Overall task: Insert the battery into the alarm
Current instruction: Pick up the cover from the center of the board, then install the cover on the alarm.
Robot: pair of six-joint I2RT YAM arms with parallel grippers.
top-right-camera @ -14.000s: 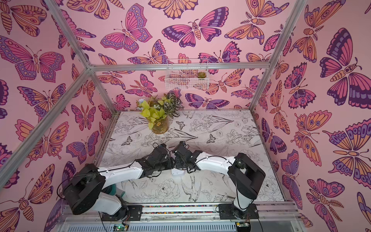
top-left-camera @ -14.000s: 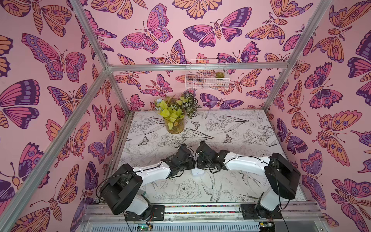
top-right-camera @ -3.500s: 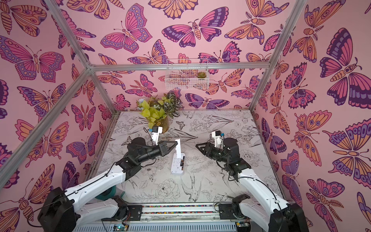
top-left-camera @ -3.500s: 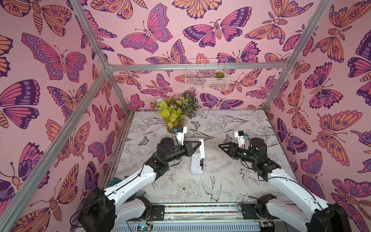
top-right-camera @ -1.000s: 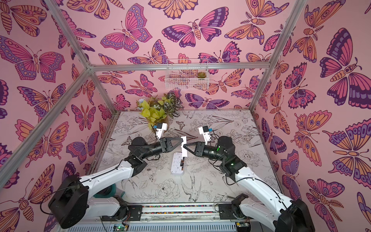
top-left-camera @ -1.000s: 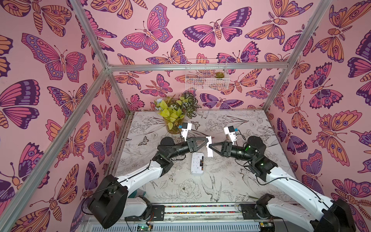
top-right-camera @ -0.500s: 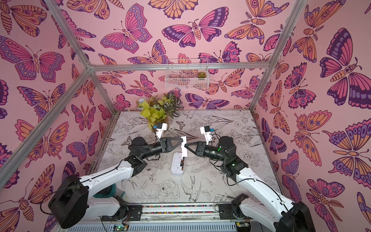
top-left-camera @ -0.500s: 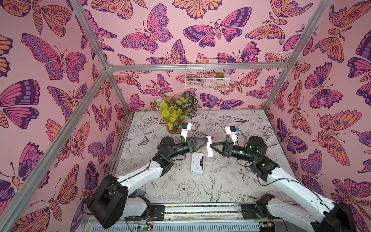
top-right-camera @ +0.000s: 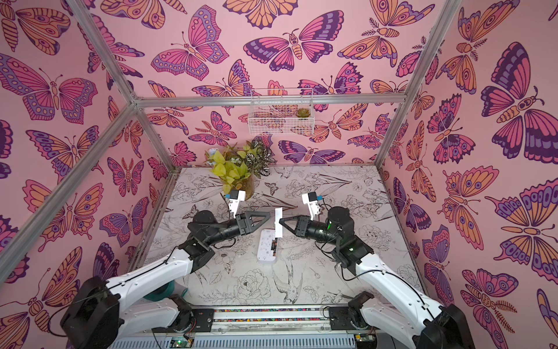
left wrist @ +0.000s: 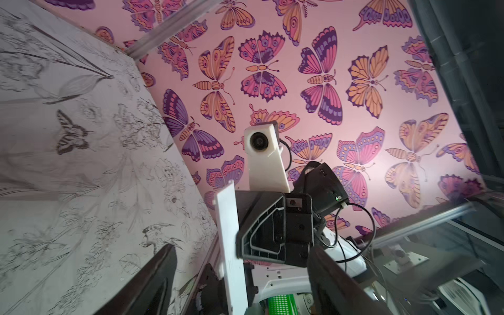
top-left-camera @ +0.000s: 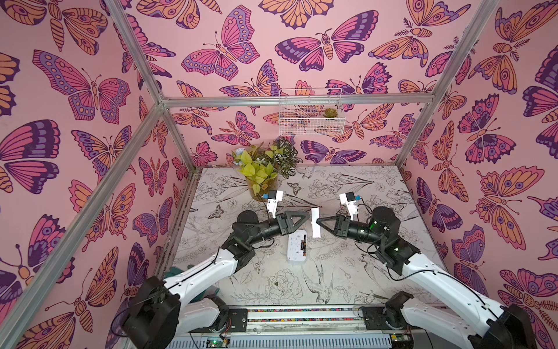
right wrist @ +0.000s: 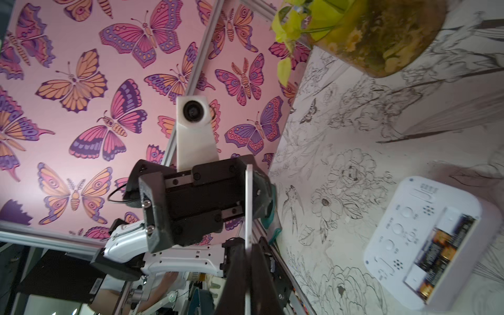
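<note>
The white alarm (top-left-camera: pixel 297 249) (top-right-camera: pixel 267 246) lies back-up on the table between the arms. Its battery slot stands uncovered, with dark, orange-marked batteries (right wrist: pixel 436 251) lying in it. A thin white battery cover (top-left-camera: pixel 315 222) (top-right-camera: pixel 278 225) hangs upright in the air high above the alarm. My right gripper (top-left-camera: pixel 318 220) (right wrist: pixel 248 242) is shut on the cover's edge (right wrist: pixel 248 212). My left gripper (top-left-camera: pixel 308 217) (left wrist: pixel 241 249) faces it from the other side, jaws open. The cover (left wrist: pixel 230 251) stands between its fingers, touching neither.
A potted plant (top-left-camera: pixel 259 178) stands at the back left of the table. A white wire basket (top-left-camera: pixel 311 116) with a small succulent hangs on the back wall. A teal object (top-left-camera: pixel 178 270) lies by the left arm's base. Butterfly-papered walls close three sides.
My left gripper has opened and let go of the cover. The right gripper has closed onto it. Both arms have risen and turned a good way.
</note>
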